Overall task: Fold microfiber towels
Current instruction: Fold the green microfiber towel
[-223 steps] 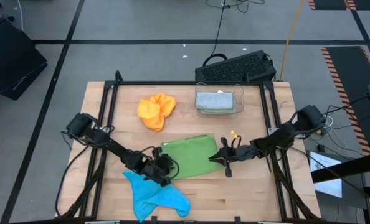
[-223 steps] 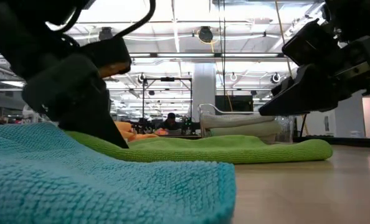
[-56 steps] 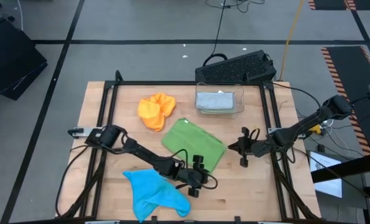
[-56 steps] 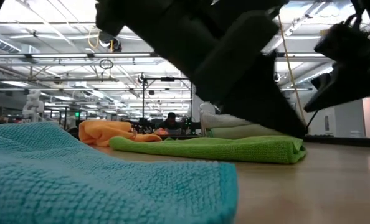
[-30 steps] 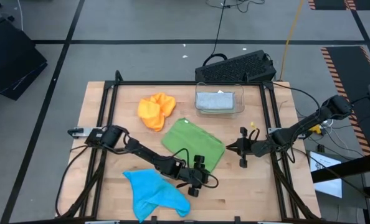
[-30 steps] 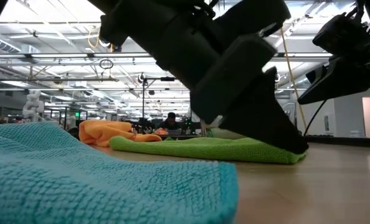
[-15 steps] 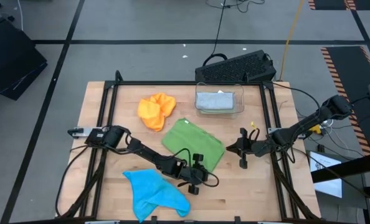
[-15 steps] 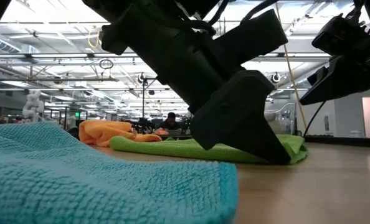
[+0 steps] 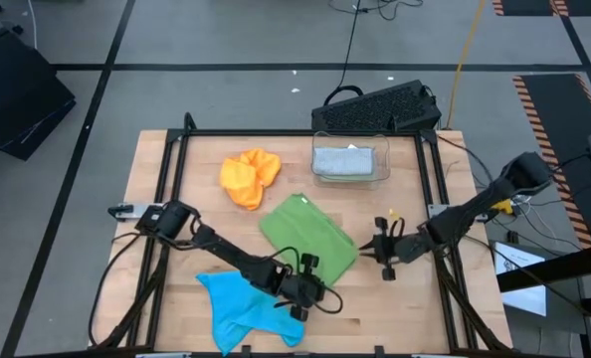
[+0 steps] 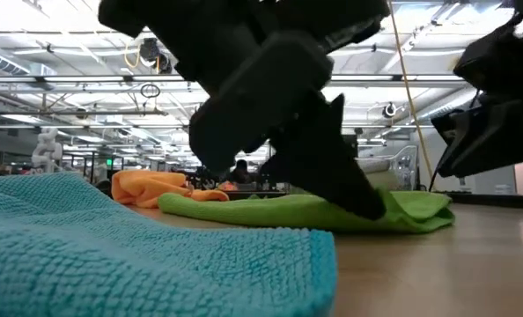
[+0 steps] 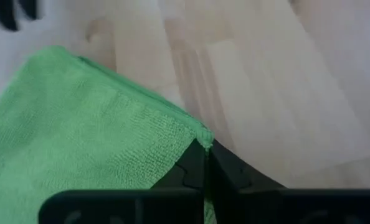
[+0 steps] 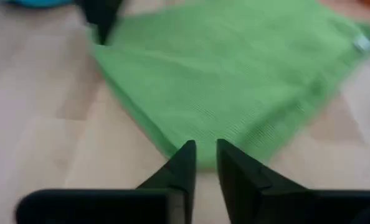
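A bright green towel (image 9: 308, 235) lies folded flat in the middle of the table, set cornerwise. My left gripper (image 9: 310, 268) is at its near corner and shut on it. My right gripper (image 9: 380, 249) is at the towel's right corner, with its fingers slightly open just short of that corner. An orange towel (image 9: 250, 177) lies bunched at the far left. A blue towel (image 9: 248, 308) lies crumpled at the near edge. A grey towel lies inside the clear bin (image 9: 350, 162). My left gripper pinches the green towel's near corner (image 11: 200, 135) between its two fingertips (image 11: 188, 167), coming low and slanting from the table's near left. The corner sits only at the fingers' free ends. The rest of the towel lies on the table. My right gripper is just short of the green towel's right corner (image 12: 200, 155) and does not hold it, coming low from the table's right. The gap between the fingers is narrow. The towel lies on the table.
A black wedge-shaped case lies behind the bin, past the table's far edge. Bare wood shows at the near right of the table (image 9: 395, 313) and along the left side. A black frame rail (image 9: 305, 133) runs round the work area.
My left gripper has shifted a little toward the table's near left while keeping the green towel's near corner. My right gripper has gone left and slightly nearer, up to the towel's right corner.
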